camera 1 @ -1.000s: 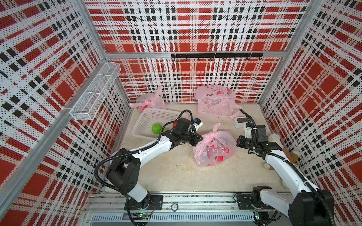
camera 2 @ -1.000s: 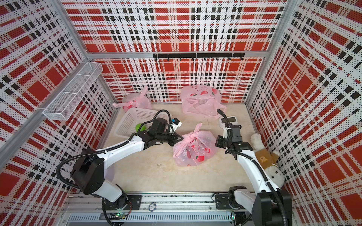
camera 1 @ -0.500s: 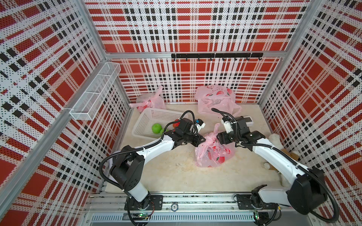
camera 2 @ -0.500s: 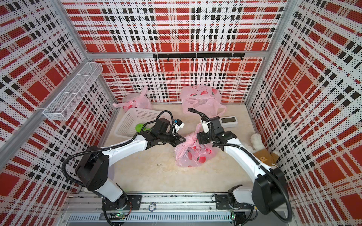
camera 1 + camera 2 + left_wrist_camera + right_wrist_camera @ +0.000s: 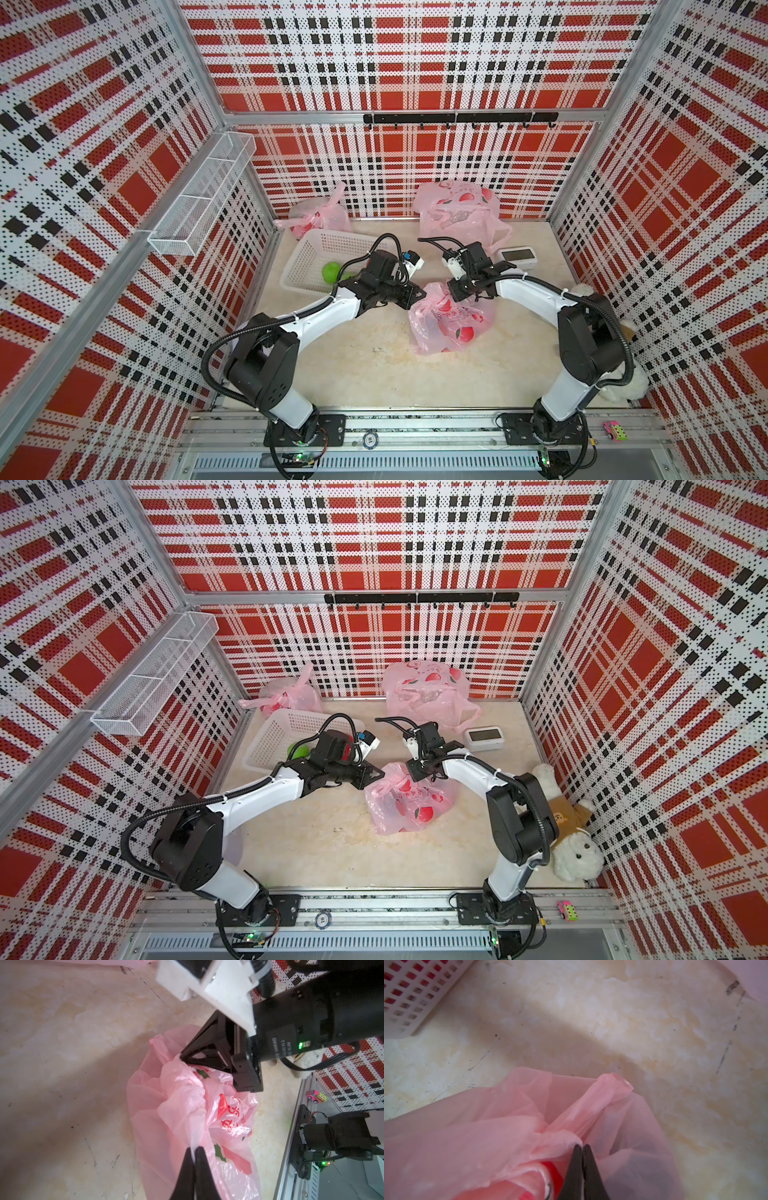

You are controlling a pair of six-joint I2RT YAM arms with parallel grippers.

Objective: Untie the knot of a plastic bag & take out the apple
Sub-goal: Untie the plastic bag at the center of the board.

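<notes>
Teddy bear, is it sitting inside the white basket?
No, the teddy bear lies on the floor against the plaid side wall, well away from the white basket.

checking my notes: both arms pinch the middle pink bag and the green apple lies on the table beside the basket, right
Not quite: the green apple lies inside the white basket, not on the table beside it, as both top views show. The rest is right.
</notes>
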